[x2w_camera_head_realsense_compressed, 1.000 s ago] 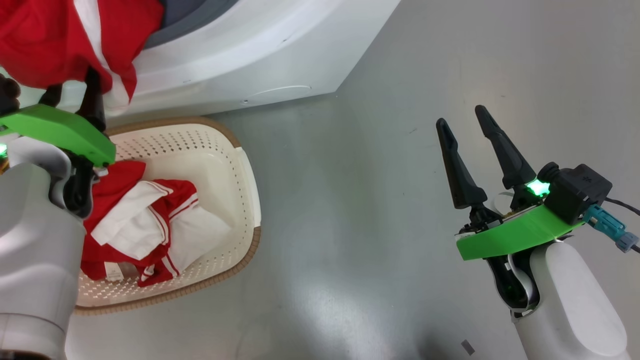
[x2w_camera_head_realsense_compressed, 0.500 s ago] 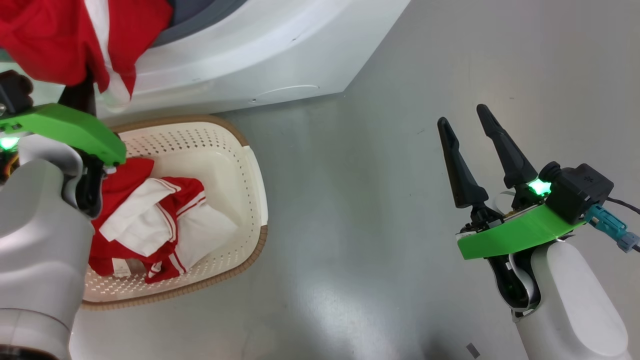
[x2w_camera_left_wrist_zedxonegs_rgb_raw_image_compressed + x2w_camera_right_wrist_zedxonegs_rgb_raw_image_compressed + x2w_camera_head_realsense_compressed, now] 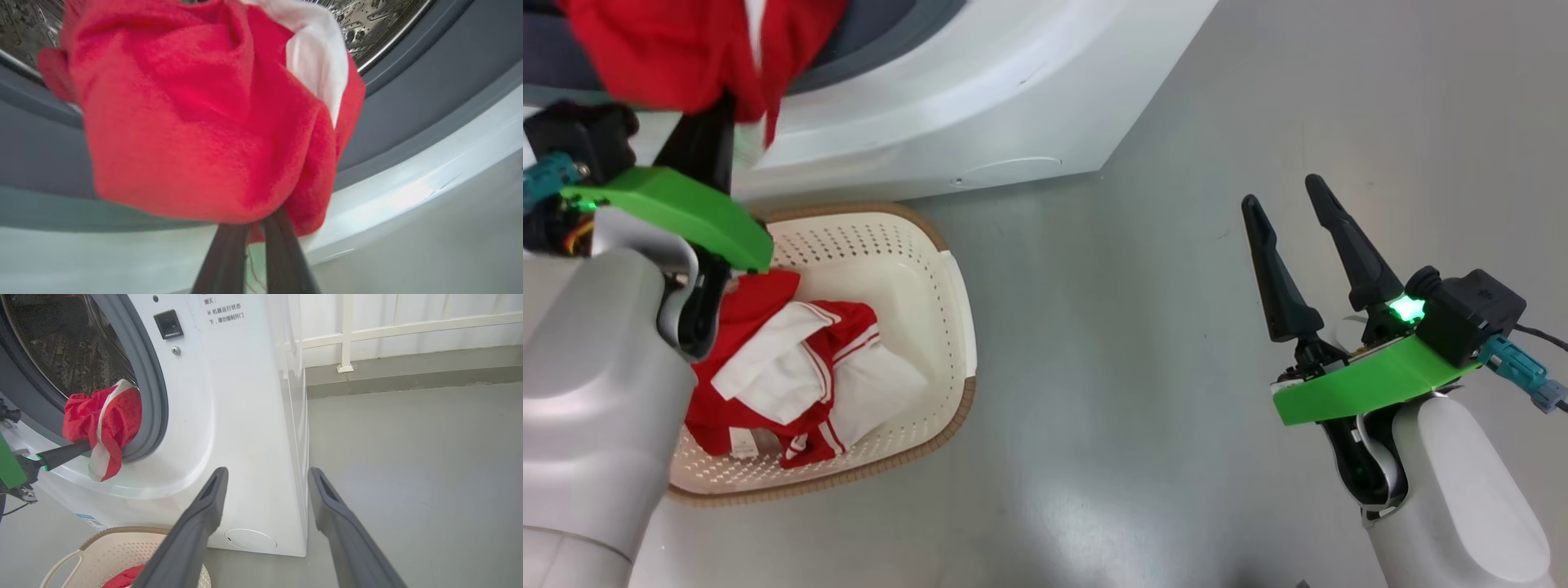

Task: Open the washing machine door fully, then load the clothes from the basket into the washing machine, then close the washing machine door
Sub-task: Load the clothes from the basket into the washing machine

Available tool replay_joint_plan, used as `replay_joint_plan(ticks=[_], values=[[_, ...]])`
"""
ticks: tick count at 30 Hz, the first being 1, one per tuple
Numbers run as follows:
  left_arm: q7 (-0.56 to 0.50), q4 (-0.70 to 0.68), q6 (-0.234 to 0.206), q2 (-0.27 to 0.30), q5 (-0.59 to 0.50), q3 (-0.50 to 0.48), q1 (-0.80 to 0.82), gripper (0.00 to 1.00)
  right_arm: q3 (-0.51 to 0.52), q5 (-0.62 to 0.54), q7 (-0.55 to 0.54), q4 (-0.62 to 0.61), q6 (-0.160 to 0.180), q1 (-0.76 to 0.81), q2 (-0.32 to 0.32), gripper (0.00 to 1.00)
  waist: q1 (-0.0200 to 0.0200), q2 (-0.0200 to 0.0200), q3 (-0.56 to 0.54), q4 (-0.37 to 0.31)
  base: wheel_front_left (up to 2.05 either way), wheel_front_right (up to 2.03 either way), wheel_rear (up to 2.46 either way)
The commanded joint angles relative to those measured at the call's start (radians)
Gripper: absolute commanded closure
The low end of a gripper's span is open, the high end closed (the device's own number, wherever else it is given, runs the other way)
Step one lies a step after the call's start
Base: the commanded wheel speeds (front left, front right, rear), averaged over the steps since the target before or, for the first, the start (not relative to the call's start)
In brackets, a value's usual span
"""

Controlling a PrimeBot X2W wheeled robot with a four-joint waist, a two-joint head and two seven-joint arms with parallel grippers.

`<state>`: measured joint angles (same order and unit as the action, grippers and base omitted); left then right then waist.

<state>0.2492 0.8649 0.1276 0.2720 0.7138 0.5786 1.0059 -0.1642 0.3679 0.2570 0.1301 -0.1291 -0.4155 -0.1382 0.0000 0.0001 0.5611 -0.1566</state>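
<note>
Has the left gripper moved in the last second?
Yes. Against the cream perforated basket, the left gripper has carried the red garment up the head view, toward the white washing machine.

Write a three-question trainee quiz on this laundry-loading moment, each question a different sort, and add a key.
1. True or false: clothes lie in the basket.
2. The red garment at the tips of the left gripper is: A) down in the basket, B) at the drum mouth of the washing machine, C) draped over the basket rim.
3. Fill in: the jaws of the right gripper stand ___.
Key: 1 true; 2 B; 3 open.
</note>
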Motion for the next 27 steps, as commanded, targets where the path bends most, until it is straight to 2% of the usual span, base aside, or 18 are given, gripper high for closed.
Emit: replay_joint_plan(ticks=[1, 5, 11, 18, 23, 27], values=[[0.011, -0.062, 0.002, 0.053, -0.014, -0.024, -0.011, 1.0, -0.019, -0.003, 0.005, -0.017, -0.002, 0.03, -0.004, 0.0, 0.0, -0.0001, -0.012, 0.003, 0.0, 0.0, 0.0], [0.007, -0.111, -0.006, 0.067, -0.013, -0.031, -0.005, 1.0, -0.021, 0.002, 0.005, -0.017, -0.002, 0.033, -0.006, 0.0, 0.0, -0.0001, -0.014, 0.002, 0.0, 0.0, 0.0], [-0.087, -0.127, -0.023, 0.083, 0.012, -0.05, 0.092, 1.0, -0.039, 0.009, 0.005, -0.023, -0.002, 0.014, 0.001, 0.0, 0.0, -0.0001, 0.017, -0.031, 0.0, 0.0, 0.0], [-0.195, -0.022, -0.025, 0.1, 0.044, -0.077, 0.254, 1.0, -0.035, 0.011, 0.005, -0.032, -0.002, 0.006, 0.031, 0.0, 0.0, -0.0001, 0.072, -0.101, 0.0, 0.0, 0.0], [-0.235, 0.081, -0.048, 0.112, 0.03, -0.077, 0.366, 1.0, -0.034, 0.011, 0.005, -0.04, -0.002, 0.004, 0.049, 0.0, 0.0, -0.0001, 0.101, -0.138, 0.0, 0.0, 0.0], [-0.245, 0.157, -0.058, 0.099, 0.018, -0.066, 0.427, 1.0, -0.035, 0.008, 0.005, -0.043, -0.002, 0.001, 0.059, 0.0, 0.0, -0.0001, 0.111, -0.149, 0.0, 0.0, 0.0]])
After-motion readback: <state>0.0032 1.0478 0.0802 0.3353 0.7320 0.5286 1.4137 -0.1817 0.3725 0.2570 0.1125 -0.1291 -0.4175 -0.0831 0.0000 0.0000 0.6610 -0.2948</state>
